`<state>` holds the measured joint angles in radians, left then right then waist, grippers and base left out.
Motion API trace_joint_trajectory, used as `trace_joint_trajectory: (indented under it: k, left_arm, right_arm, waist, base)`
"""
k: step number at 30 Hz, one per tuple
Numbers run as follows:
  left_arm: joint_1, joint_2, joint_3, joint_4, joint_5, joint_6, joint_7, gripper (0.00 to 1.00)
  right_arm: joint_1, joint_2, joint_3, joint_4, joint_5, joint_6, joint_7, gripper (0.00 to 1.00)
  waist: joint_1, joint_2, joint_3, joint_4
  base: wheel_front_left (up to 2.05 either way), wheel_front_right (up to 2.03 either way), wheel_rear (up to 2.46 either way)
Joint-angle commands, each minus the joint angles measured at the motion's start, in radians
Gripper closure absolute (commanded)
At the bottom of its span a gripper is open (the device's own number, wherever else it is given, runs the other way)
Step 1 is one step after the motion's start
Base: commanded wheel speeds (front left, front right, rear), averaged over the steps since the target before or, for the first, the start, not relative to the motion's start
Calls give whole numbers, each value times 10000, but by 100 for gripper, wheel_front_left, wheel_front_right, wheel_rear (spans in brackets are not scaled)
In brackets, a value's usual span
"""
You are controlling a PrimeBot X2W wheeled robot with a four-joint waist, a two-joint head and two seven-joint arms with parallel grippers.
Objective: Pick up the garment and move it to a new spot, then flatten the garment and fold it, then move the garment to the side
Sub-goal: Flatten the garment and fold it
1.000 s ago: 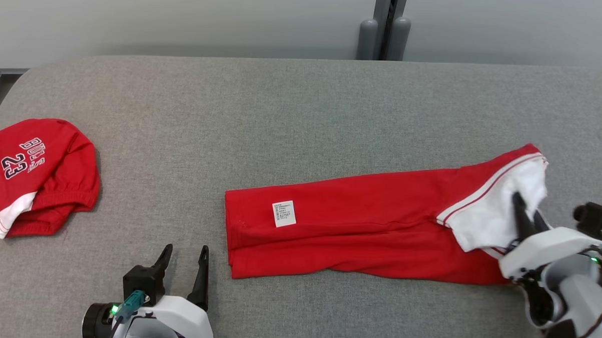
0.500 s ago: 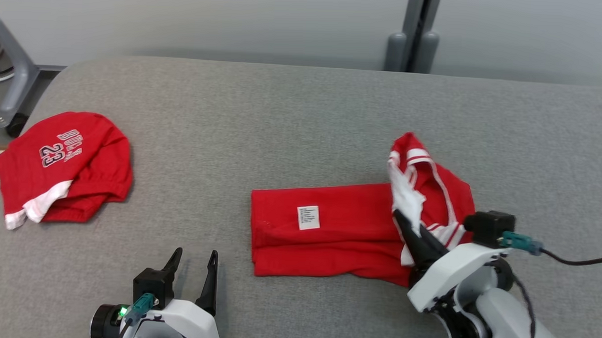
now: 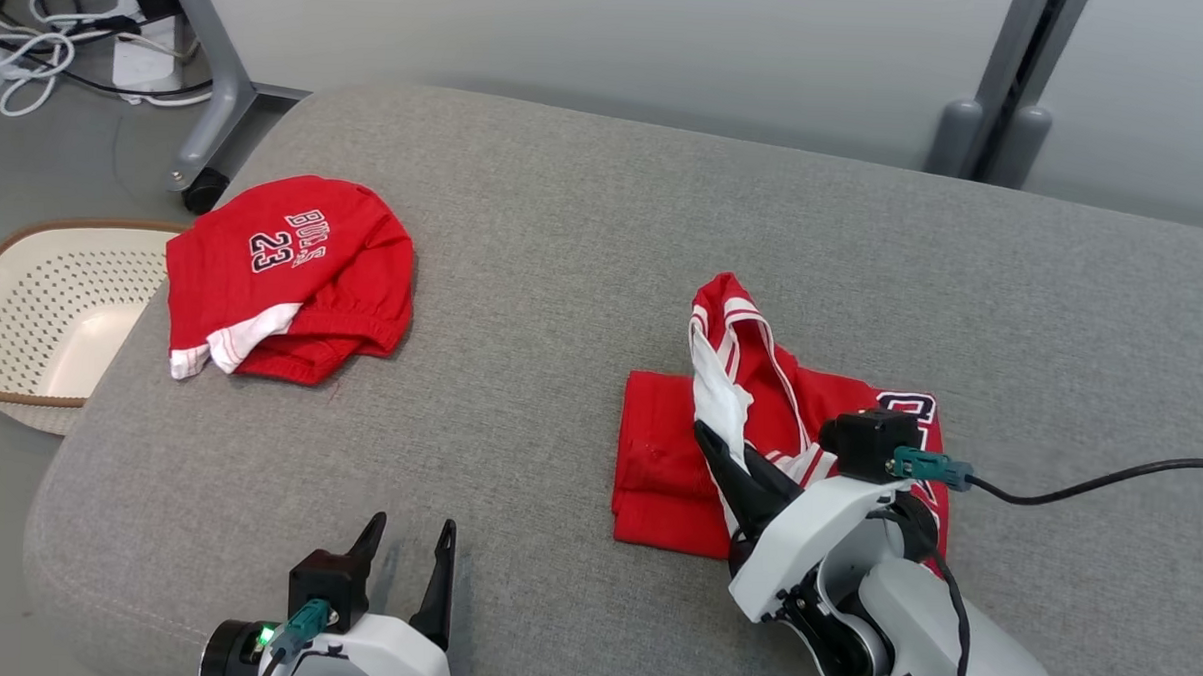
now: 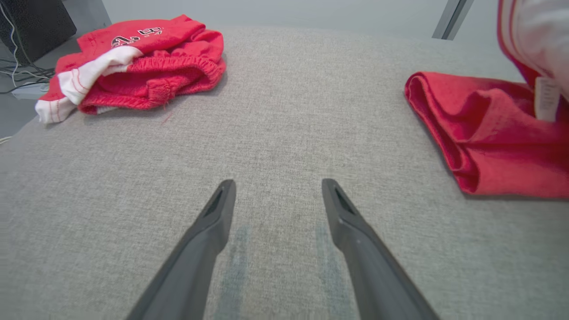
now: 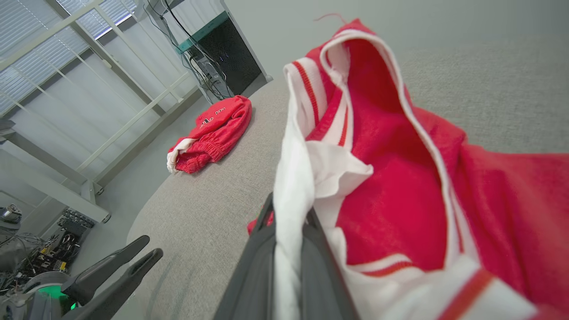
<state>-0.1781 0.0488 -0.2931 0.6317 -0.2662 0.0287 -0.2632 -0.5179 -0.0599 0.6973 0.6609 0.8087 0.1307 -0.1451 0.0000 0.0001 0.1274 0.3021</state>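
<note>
On the grey padded table (image 3: pixel 566 207), the red garment (image 3: pixel 657 460) lies right of centre, its long axis running left to right with the folded edge at the left. The right gripper (image 3: pixel 703 437) is clamped on the garment's white-trimmed end, raised above the red body, so the fold likely goes leftward along that axis. The left gripper (image 3: pixel 411 523), spread wide and empty, sits nearer the folded edge but apart from it.

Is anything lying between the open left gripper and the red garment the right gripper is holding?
Nothing visible. Bare grey table lies between the left gripper and the folded edge of the garment. The second red garment lies far to the left, outside that path.
</note>
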Motion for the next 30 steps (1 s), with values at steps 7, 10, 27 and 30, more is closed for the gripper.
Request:
trace_joint_trajectory:
  k: [7,10,27,30]
  left_arm:
    - [19,40,13,-50,-71,179,-20,0]
    - [29,38,118,-93,39,189,-18,0]
    - [-51,41,783,-520,496,222,-20,0]
    - [54,44,874,-577,574,255,-20,0]
  right_arm:
    - [-510,50,99,496,148,-1,-960,0]
    - [-625,53,-426,698,-227,-1,-1174,0]
    - [1820,63,-6916,-1483,-5599,-1,-1209,0]
    - [2294,69,-7422,-1864,-5754,-1,-1208,0]
  waist:
    - [0,-1,-74,-83]
    - [0,-1,-124,-369]
    - [0,-1,-265,-1663]
    - [0,-1,-339,-1794]
  base:
    - [0,0,0]
    - [0,0,0]
    - [0,0,0]
    - [0,0,0]
